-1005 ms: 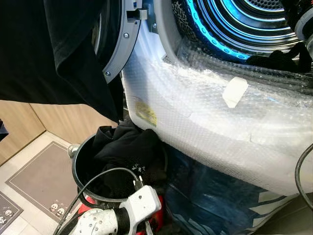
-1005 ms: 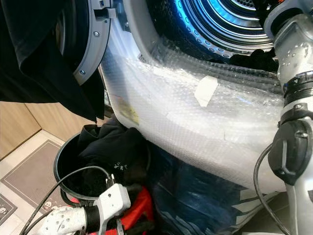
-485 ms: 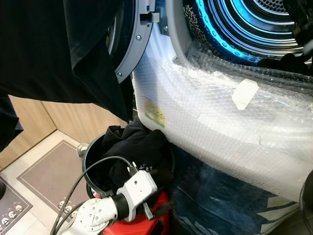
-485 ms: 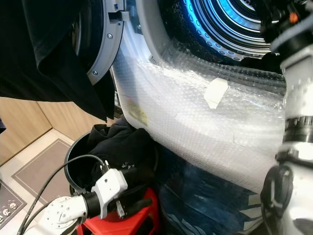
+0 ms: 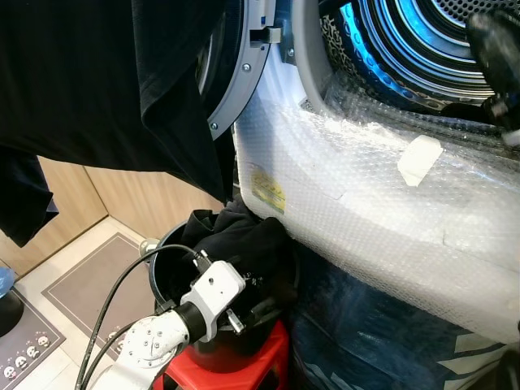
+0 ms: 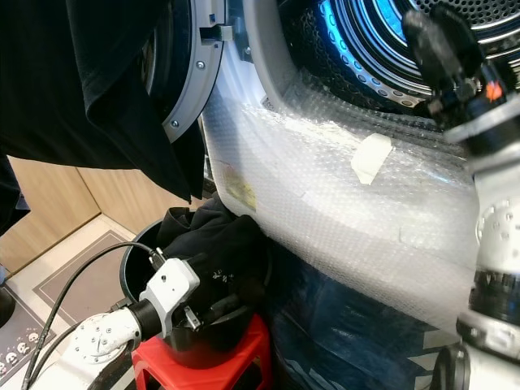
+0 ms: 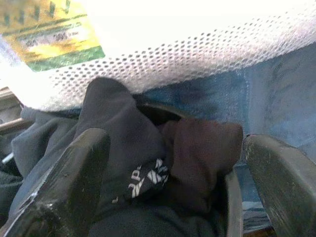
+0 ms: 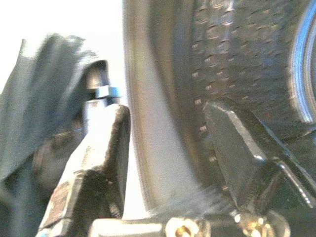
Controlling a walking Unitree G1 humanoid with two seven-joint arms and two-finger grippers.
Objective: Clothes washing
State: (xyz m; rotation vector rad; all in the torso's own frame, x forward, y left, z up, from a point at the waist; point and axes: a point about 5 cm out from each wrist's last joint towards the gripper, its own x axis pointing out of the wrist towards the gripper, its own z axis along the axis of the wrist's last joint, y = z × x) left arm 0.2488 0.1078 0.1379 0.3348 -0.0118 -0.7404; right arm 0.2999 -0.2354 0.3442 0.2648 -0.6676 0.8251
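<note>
The washing machine's drum [image 5: 422, 41] stands open and lit blue, with a dark garment [image 5: 475, 110] lying at its lower edge. Black clothes [image 5: 236, 240] are heaped in a black bucket [image 5: 156, 272] below the machine's bubble-wrapped front [image 5: 374, 203]. My left gripper [image 5: 253, 313] is open at the bucket's near rim. In the left wrist view its fingers [image 7: 69, 182] stand wide on either side of the black clothes [image 7: 133, 148]. My right gripper [image 6: 435, 49] is open and holds nothing at the drum's mouth; its fingers [image 8: 108, 148] are blurred.
The round door [image 5: 244, 73] swings open to the left with a large black garment [image 5: 89, 81] hanging over it. The bucket stands on a red stool [image 5: 268, 361]. A blue wrapped bulk [image 5: 366, 325] lies under the machine. A grey mat [image 5: 89, 284] and wooden cabinets [image 5: 146, 199] are at the left.
The camera has shifted, sliding the scene right. My left gripper has risen and reached the bucket's rim. My right gripper has drawn back from inside the drum to its mouth.
</note>
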